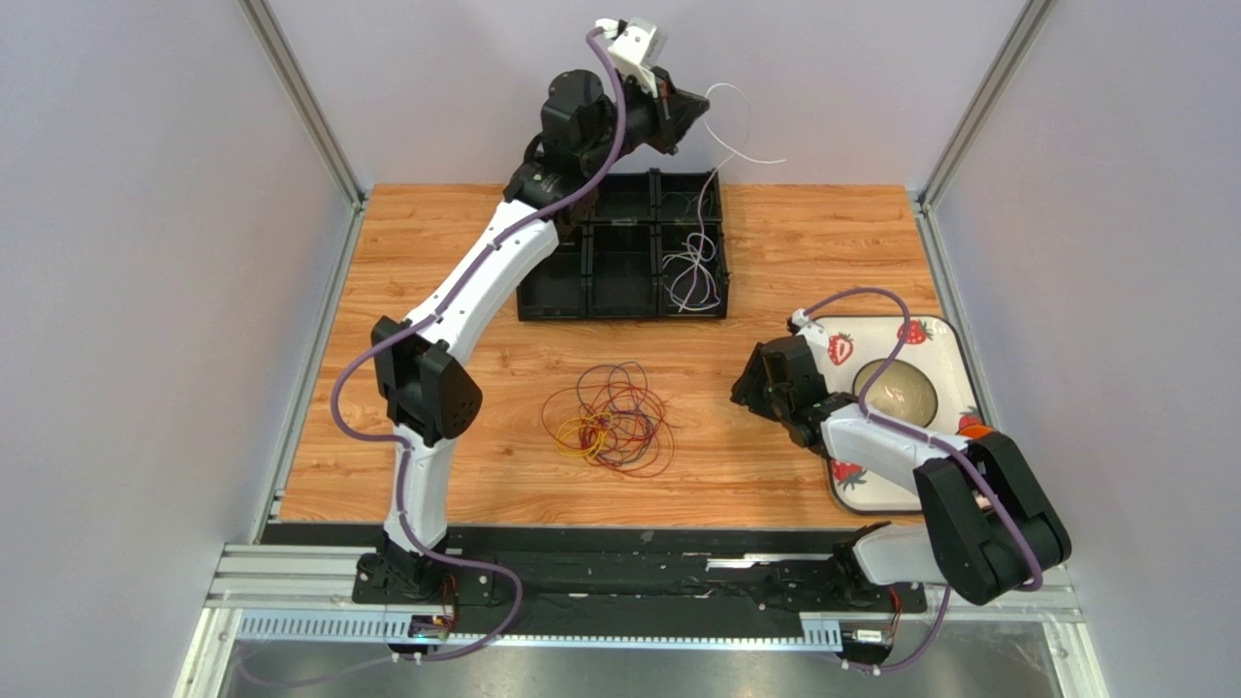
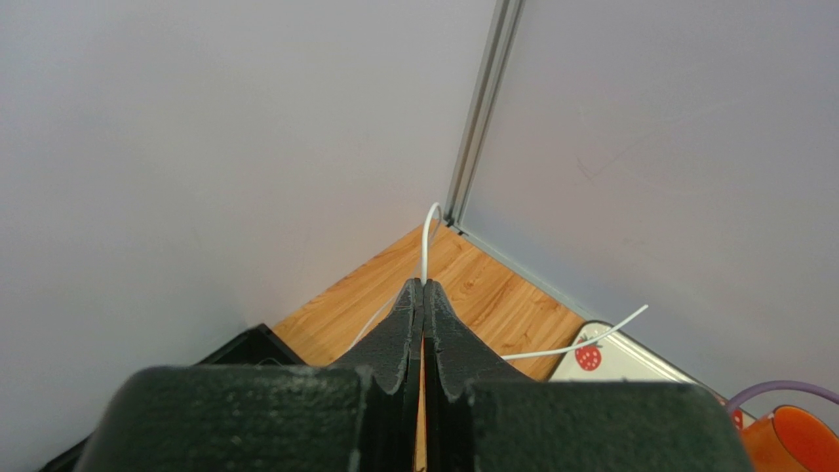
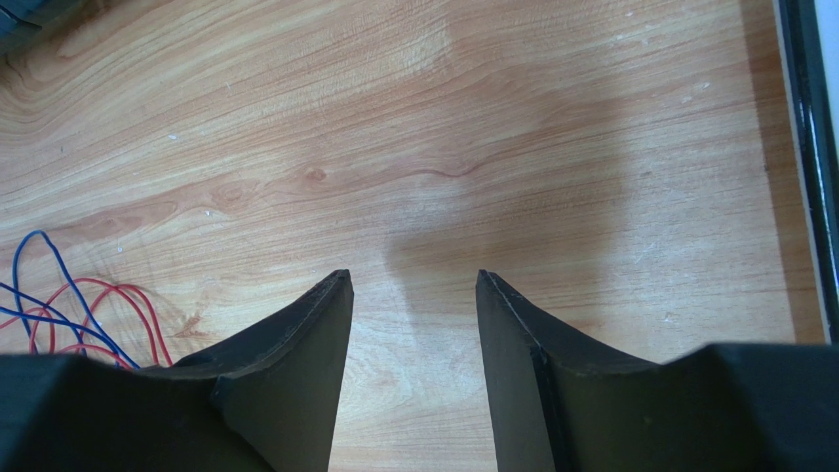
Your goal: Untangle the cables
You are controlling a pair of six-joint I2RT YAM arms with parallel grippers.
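Top external view puts the right gripper [image 1: 753, 381] nearest, low over the wooden table [image 1: 816, 247] with its jaws apart and nothing between them. It sits just right of the tangle of cables [image 1: 612, 419], red, yellow, blue and dark, lying on the boards. Farther back, the left gripper [image 1: 694, 105] hangs high above the black divided tray [image 1: 619, 314], pinched tight on a white cable [image 1: 695, 277] that trails down into the tray's near right compartment.

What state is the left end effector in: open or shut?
Shut on the white cable: jaws of the left end effector are pressed together, with the cable emerging from the tips.
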